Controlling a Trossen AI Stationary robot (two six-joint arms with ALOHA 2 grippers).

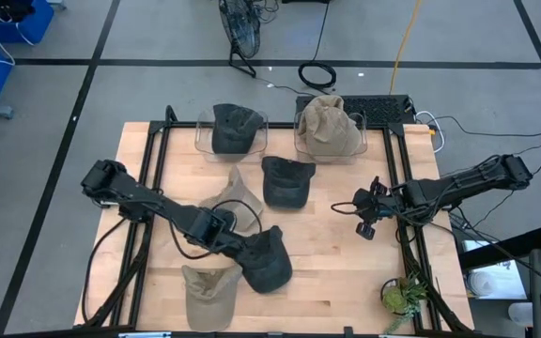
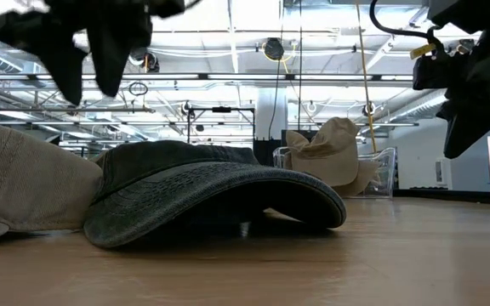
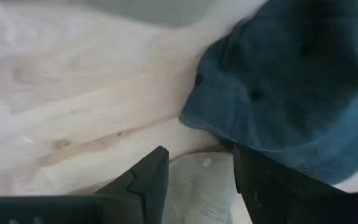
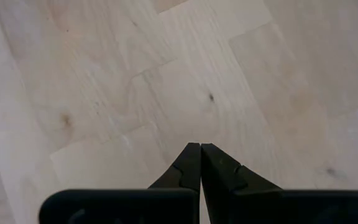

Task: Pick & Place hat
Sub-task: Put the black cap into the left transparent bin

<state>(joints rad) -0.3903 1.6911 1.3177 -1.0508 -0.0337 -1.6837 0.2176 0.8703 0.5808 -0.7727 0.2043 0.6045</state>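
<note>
Several caps lie on the wooden table. A dark denim cap (image 1: 269,263) (image 2: 211,191) (image 3: 291,81) rests on its brim and crown beside a tan cap (image 1: 207,293) (image 2: 24,187) (image 3: 197,186) at the near edge. My left gripper (image 1: 236,244) (image 2: 88,81) (image 3: 199,152) hangs open above the spot where these two meet and touches neither. Farther off lie another dark cap (image 1: 286,180) and a tan one (image 1: 231,195). My right gripper (image 1: 346,207) (image 4: 200,149) is shut over bare wood toward the table's right.
Two clear bins stand at the far edge: the left one (image 1: 207,141) holds a dark cap, the right one (image 1: 357,143) (image 2: 381,170) a tan cap. A small plant (image 1: 404,296) sits at the near right corner. Bare wood lies between the caps and my right gripper.
</note>
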